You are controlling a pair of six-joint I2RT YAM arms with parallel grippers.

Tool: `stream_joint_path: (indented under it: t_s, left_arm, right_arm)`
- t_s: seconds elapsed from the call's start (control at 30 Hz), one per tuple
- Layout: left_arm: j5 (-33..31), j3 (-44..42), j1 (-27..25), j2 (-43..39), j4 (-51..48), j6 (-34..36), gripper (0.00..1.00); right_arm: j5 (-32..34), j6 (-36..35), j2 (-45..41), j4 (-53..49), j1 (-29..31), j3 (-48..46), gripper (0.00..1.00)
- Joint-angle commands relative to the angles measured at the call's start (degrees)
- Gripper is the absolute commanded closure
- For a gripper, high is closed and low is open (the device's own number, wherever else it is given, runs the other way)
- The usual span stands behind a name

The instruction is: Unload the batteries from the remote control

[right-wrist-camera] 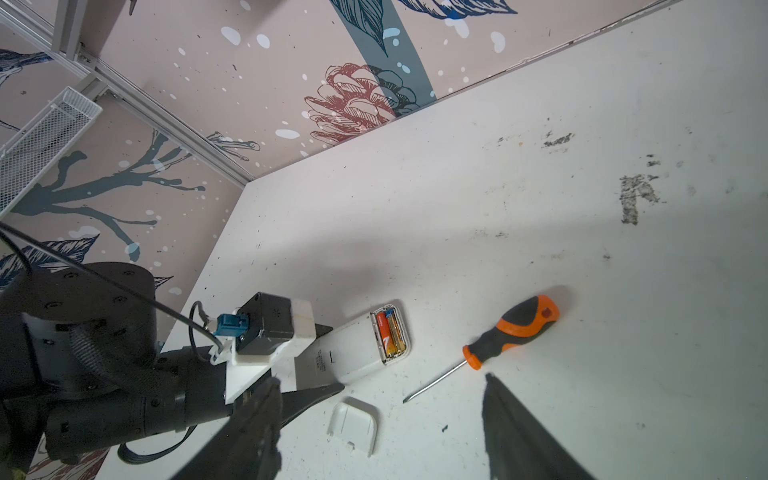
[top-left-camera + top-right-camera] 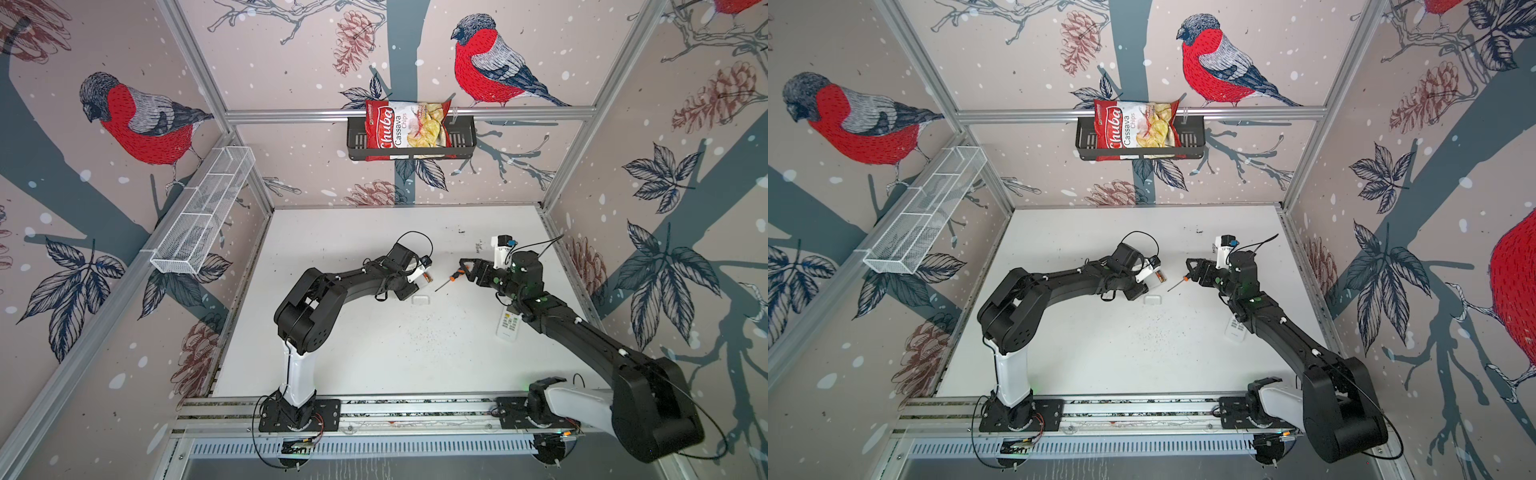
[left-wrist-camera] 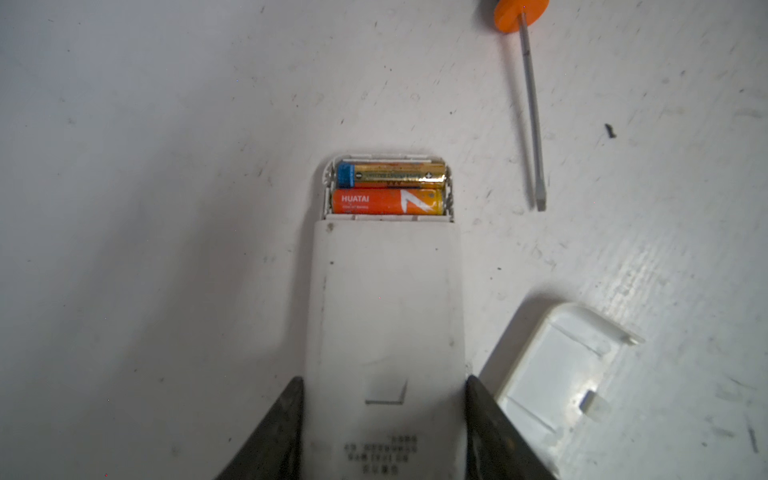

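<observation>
We saw left jaws pinch the white remote (image 3: 382,299) by its sides, both batteries (image 3: 388,189) seated inside w/ cover (image 3: 557,374) off; right jaws hung spread & empty near the screwdriver (image 1: 511,328). We judged a hasty pry could flick a battery away or skid the remote. How tightly they sat we couldn't tell; a 2nd remote (image 2: 509,324) lay half hidden under the right arm.
</observation>
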Motion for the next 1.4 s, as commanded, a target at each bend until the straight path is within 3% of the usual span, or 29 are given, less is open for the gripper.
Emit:
stream_joint_path:
  t_s: [0.0, 0.17, 0.37, 0.6, 1.03, 1.2, 1.37]
  left_arm:
    - [1.2, 0.3, 0.4, 0.6, 2.8, 0.4, 0.48]
    - [1.2, -0.3, 0.4, 0.2, 3.5, -0.5, 0.31]
    - [-1.2, -2.8, 0.4, -0.8, 4.9, -3.3, 0.2]
    - [-4.7, -6.5, 0.4, -3.2, 7.2, -9.0, 0.17]
    - [-17.1, -2.0, 0.9, 2.6, 2.2, -19.0, 0.17]
    - [-17.7, -2.6, 1.4, 1.7, 2.7, -20.7, 0.17]
    - [-18.0, -5.7, 1.4, -2.0, 4.6, -22.6, 0.16]
  right_arm:
    - [-0.8, 0.5, 0.1, 2.2, 0.0, 0.1, 0.24]
    - [-0.9, 0.4, -0.5, 2.0, 0.1, 0.2, 0.24]
    - [-1.2, 0.6, -0.9, 1.9, 0.3, 0.2, 0.24]
    - [-1.7, 0.8, -1.3, 2.3, 1.1, 0.1, 0.24]
    - [-1.3, 1.0, -2.1, 2.5, 2.6, 0.0, 0.24]
    - [0.2, 1.3, -1.6, 2.1, 2.6, 0.1, 0.25]
    - [5.8, 2.3, 1.4, -0.8, 2.5, 1.6, 0.26]
